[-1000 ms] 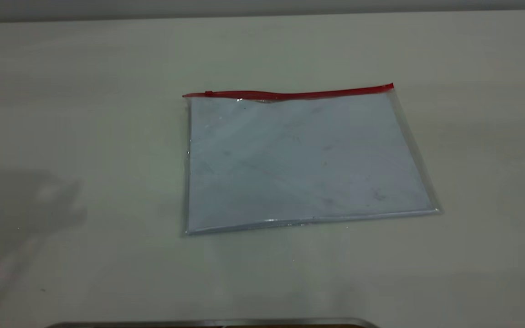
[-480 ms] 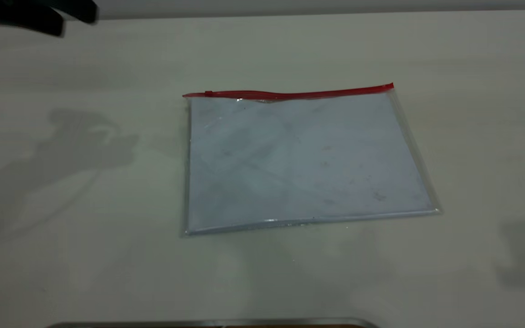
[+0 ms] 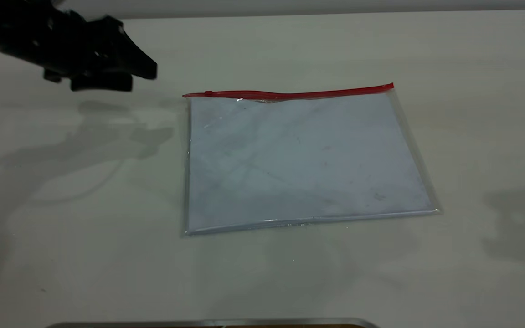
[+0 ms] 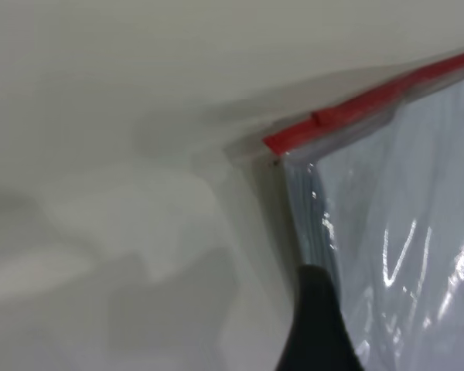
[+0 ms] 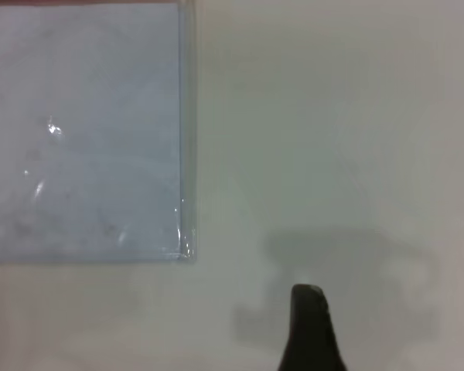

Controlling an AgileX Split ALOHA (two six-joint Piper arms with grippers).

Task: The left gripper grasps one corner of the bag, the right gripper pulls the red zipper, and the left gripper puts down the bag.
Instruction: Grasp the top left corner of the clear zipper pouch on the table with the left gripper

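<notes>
The bag (image 3: 303, 159) lies flat on the table, a clear pouch with a pale bluish face. The red zipper (image 3: 290, 94) runs along its far edge, with the slider tab (image 3: 208, 94) near the far left corner. My left gripper (image 3: 143, 80) hovers open at the far left, just left of that corner and not touching the bag. In the left wrist view one finger (image 4: 317, 325) sits over the bag's side edge (image 4: 301, 224), below the zipper end (image 4: 294, 137). In the right wrist view one finger (image 5: 309, 328) hangs over bare table beside the bag's corner (image 5: 187, 251); no second finger shows.
The pale table (image 3: 62, 228) surrounds the bag on all sides. A metal edge (image 3: 217, 322) lies along the near rim. A shadow of the right arm (image 3: 517, 218) falls on the table right of the bag.
My left gripper has come into the exterior view from the far left and moved right and lower, toward the bag's far left corner. The shadow at the right has grown. The bag has not moved.
</notes>
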